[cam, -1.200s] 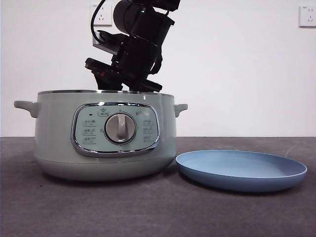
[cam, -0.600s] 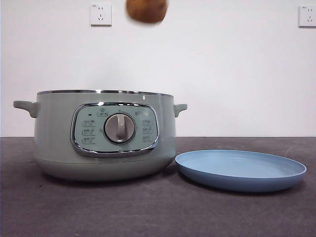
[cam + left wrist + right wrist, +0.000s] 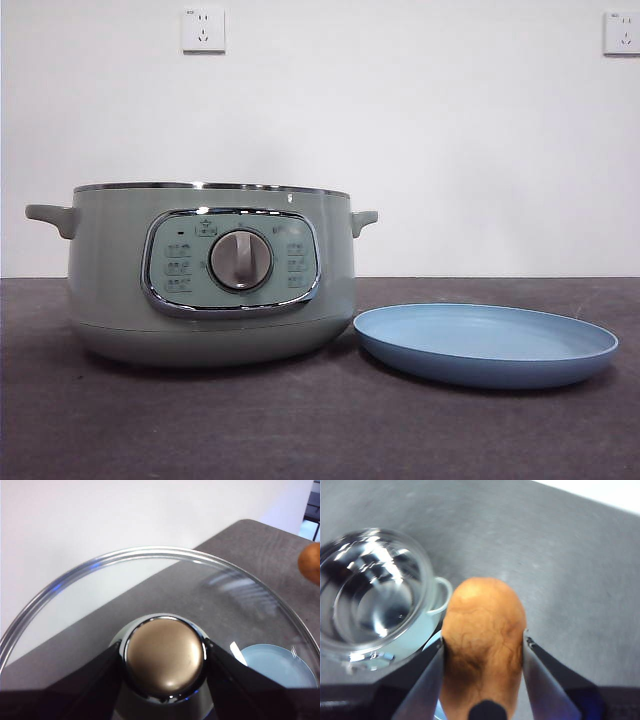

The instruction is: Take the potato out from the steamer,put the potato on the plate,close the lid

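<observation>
The pale-green steamer stands open at the left of the table, with no lid on it. The light-blue plate lies empty just to its right. No arm shows in the front view. My right gripper is shut on the brown potato and holds it high above the table, with the steamer far below. My left gripper is shut on the knob of the glass lid and holds it in the air. The potato also shows at the edge of the left wrist view.
The dark grey table runs in front of the steamer and the plate. A white wall with two sockets stands behind. The plate shows through the lid's glass.
An arm stood in the steamer a second ago. It rose with the potato, which was at the front view's top edge half a second ago and is now out of that view.
</observation>
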Action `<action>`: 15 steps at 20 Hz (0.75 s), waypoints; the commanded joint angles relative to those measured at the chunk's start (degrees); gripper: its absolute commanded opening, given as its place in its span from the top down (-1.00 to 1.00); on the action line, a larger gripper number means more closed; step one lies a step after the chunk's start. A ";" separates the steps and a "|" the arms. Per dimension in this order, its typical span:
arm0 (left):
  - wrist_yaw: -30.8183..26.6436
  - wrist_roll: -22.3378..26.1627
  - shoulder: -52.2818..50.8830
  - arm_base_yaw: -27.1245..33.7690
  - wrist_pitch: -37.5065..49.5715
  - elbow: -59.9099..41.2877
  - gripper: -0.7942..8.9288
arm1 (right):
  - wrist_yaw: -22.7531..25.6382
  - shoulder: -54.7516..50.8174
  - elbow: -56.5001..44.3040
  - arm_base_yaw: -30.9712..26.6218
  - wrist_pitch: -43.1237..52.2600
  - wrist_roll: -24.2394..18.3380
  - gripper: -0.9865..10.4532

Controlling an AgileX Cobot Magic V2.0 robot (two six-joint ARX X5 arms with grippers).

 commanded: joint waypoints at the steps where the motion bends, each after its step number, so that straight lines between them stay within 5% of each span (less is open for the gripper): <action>1: 2.03 0.66 0.70 0.11 2.45 0.52 0.85 | -0.17 -0.15 -2.21 0.13 -0.74 2.49 0.85; 6: 3.93 0.66 3.19 0.22 2.47 0.52 0.85 | -0.17 -0.11 -12.81 0.28 0.09 2.51 0.85; 11: 4.04 0.61 3.80 0.22 2.47 0.52 0.85 | -0.46 0.00 -29.92 0.26 10.88 2.54 0.85; 15: 4.02 0.59 3.80 0.22 2.05 0.52 0.85 | -7.72 0.55 -43.85 0.28 25.88 3.93 0.85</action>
